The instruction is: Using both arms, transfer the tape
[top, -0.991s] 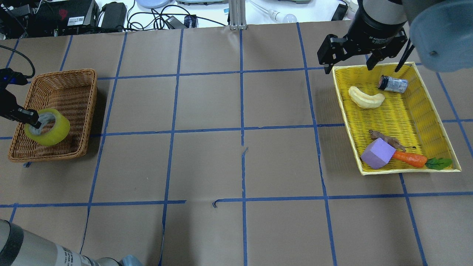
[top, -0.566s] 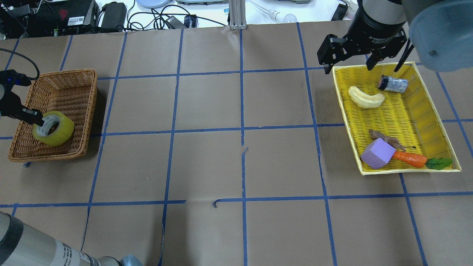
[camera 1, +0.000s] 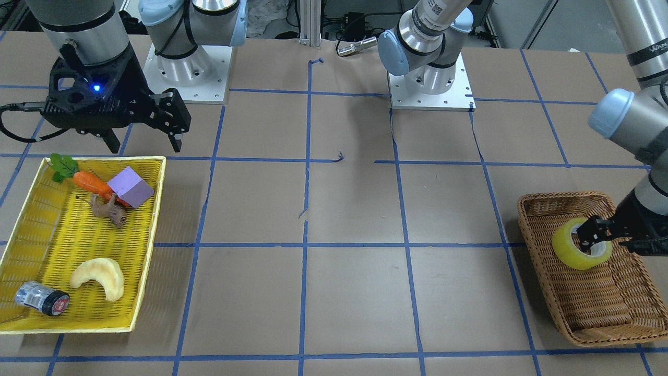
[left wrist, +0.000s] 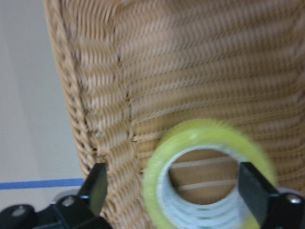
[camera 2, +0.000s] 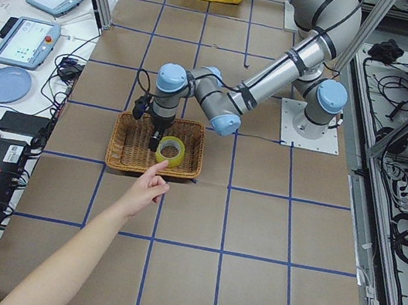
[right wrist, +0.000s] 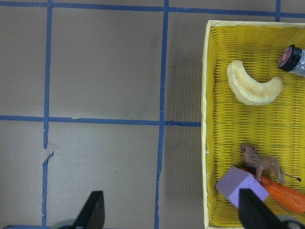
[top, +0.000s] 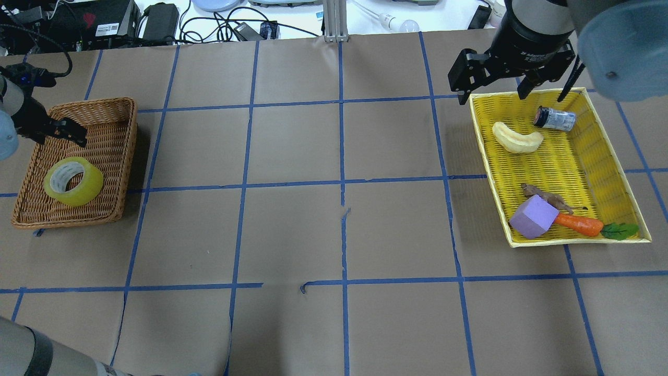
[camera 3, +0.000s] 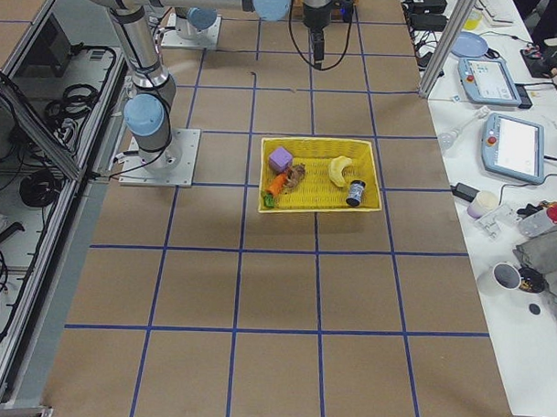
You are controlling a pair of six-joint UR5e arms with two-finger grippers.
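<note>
Glossy, translucent yellow tape (top: 90,189) lies in a rough, woven wicker basket (top: 112,136) on a smooth, matt brown-paper table (top: 292,230).

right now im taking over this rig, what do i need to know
Left claw: open, empty, over the wicker basket.
Right claw: open, empty, by the yellow tray's edge.
Tape: lying in the wicker basket, let go within the last second.
Done: the tape seems delivered.
Left: probably only retracting the left arm. Mind the person's hand near the basket.
</note>
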